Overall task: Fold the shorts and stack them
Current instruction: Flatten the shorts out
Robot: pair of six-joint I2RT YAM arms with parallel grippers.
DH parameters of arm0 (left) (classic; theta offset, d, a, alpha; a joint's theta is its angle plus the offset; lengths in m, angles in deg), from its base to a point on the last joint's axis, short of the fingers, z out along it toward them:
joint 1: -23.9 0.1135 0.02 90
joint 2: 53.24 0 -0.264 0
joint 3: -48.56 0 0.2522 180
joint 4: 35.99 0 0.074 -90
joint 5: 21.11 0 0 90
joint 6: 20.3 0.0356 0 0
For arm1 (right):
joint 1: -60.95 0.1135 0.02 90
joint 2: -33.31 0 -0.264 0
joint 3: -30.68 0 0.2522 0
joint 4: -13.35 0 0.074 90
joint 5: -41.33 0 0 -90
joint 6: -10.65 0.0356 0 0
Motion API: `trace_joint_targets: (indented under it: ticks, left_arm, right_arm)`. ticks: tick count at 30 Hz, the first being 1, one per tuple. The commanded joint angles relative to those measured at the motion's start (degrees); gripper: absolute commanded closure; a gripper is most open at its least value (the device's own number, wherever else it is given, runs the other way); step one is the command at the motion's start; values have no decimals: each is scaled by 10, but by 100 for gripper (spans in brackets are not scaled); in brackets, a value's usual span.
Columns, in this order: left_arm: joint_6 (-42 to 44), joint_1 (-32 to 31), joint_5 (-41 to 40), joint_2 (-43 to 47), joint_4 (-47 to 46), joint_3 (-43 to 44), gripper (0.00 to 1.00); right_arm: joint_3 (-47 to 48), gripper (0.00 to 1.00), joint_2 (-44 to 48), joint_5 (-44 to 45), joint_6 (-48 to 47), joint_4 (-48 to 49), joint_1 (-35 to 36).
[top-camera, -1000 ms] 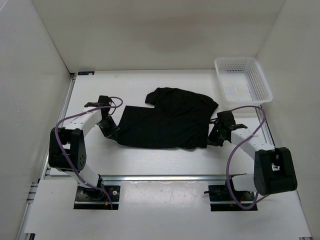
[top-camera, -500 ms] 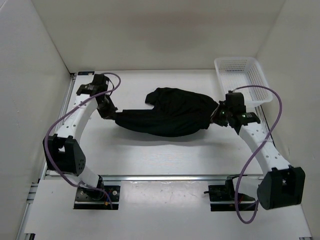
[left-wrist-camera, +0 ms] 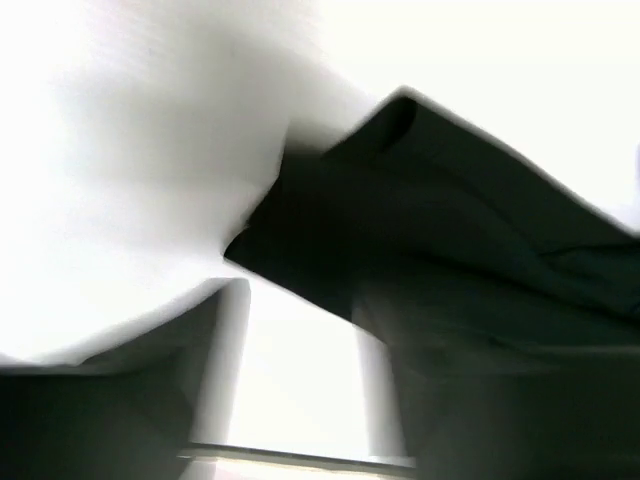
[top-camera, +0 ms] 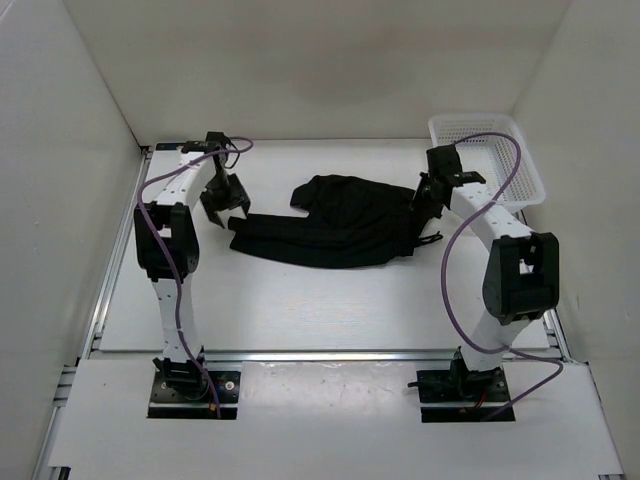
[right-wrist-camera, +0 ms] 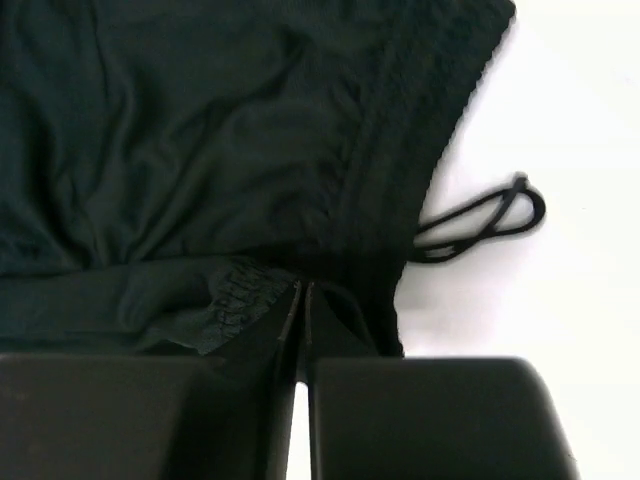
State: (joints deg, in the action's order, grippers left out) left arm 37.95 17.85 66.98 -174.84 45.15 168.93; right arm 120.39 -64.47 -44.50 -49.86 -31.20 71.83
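The black shorts (top-camera: 340, 225) lie in a long folded strip across the middle of the table. My left gripper (top-camera: 222, 205) hovers at their left end. In the blurred left wrist view its jaws (left-wrist-camera: 300, 370) stand wide apart over bare table, with a corner of the shorts (left-wrist-camera: 450, 250) just ahead and nothing between them. At the right end, my right gripper (top-camera: 425, 200) is at the waistband. In the right wrist view its fingers (right-wrist-camera: 300, 290) are almost together, pinching a fold of the shorts (right-wrist-camera: 200, 150). The drawstring (right-wrist-camera: 490, 220) loops out onto the table.
A white mesh basket (top-camera: 485, 160) stands at the back right corner, close behind the right arm. White walls close in the table at the back and both sides. A metal rail (top-camera: 320, 353) runs along the near edge.
Both arms swung the near edge of the shorts away toward the back, folding them into a narrower strip. The left gripper then opened and let go of its end.
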Motion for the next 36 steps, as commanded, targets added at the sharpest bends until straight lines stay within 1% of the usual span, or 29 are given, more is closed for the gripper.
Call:
trace_joint_targets:
  ticks: [1, 2, 3, 6, 8, 9, 10, 12, 13, 14, 15, 16, 17, 19, 20, 22, 26, 27, 28, 29, 31, 32, 33, 35, 36]
  left_arm:
    - [19, 14, 29, 2, 25, 57, 7]
    - [20, 14, 29, 2, 25, 57, 0]
    - [20, 14, 20, 14, 25, 51, 0]
    - [20, 21, -5, 54, 19, 17, 0]
    - [14, 21, -11, 78, 3, -15, 0]
    - [14, 21, -11, 100, -6, -48, 15]
    - [14, 21, -11, 108, -15, -65, 28]
    - [14, 13, 2, 115, -36, -89, 44]
    - [14, 13, 9, 115, -36, -104, 51]
    - [14, 3, 16, 115, -41, -109, 51]
    - [14, 3, 16, 115, -46, -109, 49]
    - [14, -3, 22, 99, -46, -117, 42]
    - [14, -3, 27, 93, -54, -123, 26]
    - [14, -3, 32, 72, -62, -123, 10]
    - [14, -3, 32, 64, -62, -107, 5]
    - [14, -3, 32, 45, -62, -87, 2]
    - [9, -3, 43, -13, -55, -29, 2]
    - [3, -3, 43, -21, -55, -12, 4]
    - [3, -3, 43, -33, -55, -4, 7]
    - [-2, -3, 43, -38, -55, 9, 10]
    - [-2, -3, 43, -47, -50, 14, 19]
    - [-2, -3, 43, -55, -50, 23, 32]
    - [-2, -3, 43, -55, -50, 32, 41]
    - [-2, -3, 43, -61, -44, 39, 62]
    - [-2, -3, 43, -67, -44, 39, 81]
  right_arm:
    - [54, 85, -29, 5, -17, -25, -4]
    - [54, 80, -29, 5, -11, -25, -4]
    - [54, 72, -29, 5, -11, -25, -4]
    - [20, 59, 7, 23, 1, -25, -4]
    - [-9, 59, 34, 23, 13, -19, -4]
    - [-18, 59, 49, 28, 13, -19, 3]
    - [-27, 59, 55, 28, 19, -19, 10]
    - [-55, 59, 73, 33, 34, -19, 17]
    - [-62, 48, 73, 28, 34, -13, 17]
    - [-68, 42, 81, 21, 41, -13, 23]
    - [-68, 39, 88, 21, 41, -13, 28]
    - [-75, 37, 88, 31, 46, -13, 41]
    - [-81, 36, 94, 31, 46, -13, 46]
    - [-81, 37, 94, 31, 57, -13, 54]
    - [-81, 39, 94, 26, 57, -13, 62]
    - [-76, 39, 88, 18, 78, -13, 82]
    - [-59, 40, 68, 23, 122, -13, 106]
    - [-50, 40, 48, 23, 133, -13, 106]
    - [-38, 40, 36, 29, 150, -13, 106]
    - [-32, 40, 10, 22, 159, -21, 91]
    - [-25, 43, -22, 16, 182, -21, 79]
    - [-17, 45, -31, 16, 182, -16, 78]
    - [-17, 47, -40, 29, 191, -16, 78]
    - [5, 52, -64, 46, 196, -16, 78]
    - [12, 59, -72, 52, 196, -16, 73]
